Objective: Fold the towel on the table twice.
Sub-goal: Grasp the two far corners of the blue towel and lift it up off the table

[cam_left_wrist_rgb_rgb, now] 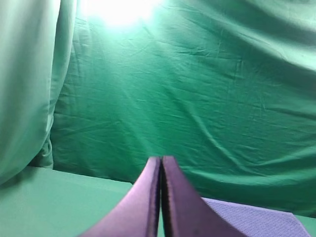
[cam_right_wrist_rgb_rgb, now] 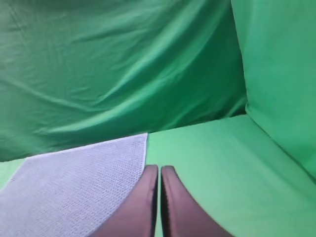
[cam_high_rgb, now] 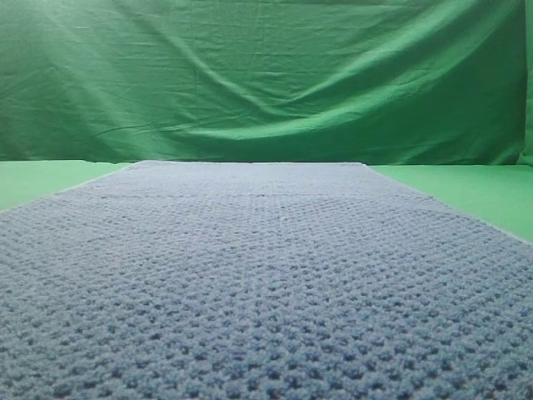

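The towel (cam_high_rgb: 266,283) lies spread flat and unfolded on the table (cam_high_rgb: 466,187), its far edge near the wrinkled backdrop cloth (cam_high_rgb: 266,75). Neither arm shows in the high view. The left gripper (cam_left_wrist_rgb_rgb: 161,160) hangs raised above the table, pointing toward the backdrop, jaws pressed together on nothing; a towel corner lies to its right. The right gripper (cam_right_wrist_rgb_rgb: 159,169) is posed alike, jaws closed and empty, above the towel's right edge.

Towel (cam_high_rgb: 266,283) near edge cut off by exterior frame bottom; both end effectors out of that view.
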### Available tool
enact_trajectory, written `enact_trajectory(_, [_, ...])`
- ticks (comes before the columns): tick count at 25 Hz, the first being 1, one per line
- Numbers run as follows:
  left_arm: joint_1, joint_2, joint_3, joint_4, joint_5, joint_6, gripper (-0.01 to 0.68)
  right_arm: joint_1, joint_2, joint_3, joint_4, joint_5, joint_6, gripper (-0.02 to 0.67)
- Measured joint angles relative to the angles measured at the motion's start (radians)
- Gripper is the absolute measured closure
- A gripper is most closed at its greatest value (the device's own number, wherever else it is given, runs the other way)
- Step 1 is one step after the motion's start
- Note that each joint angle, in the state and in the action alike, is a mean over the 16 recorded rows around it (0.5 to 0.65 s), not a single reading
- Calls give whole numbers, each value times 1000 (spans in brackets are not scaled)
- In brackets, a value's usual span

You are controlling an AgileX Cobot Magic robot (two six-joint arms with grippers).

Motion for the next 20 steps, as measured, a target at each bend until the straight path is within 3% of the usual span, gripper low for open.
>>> enact_trajectory(8, [-23, 56, -130, -4, 201, 5, 673, 0, 71, -140, -5, 107, -52, 649])
enact_trajectory(20, [-161, 383, -383, 0, 624, 66, 673, 71, 370, -411, -59, 465, -104, 649])
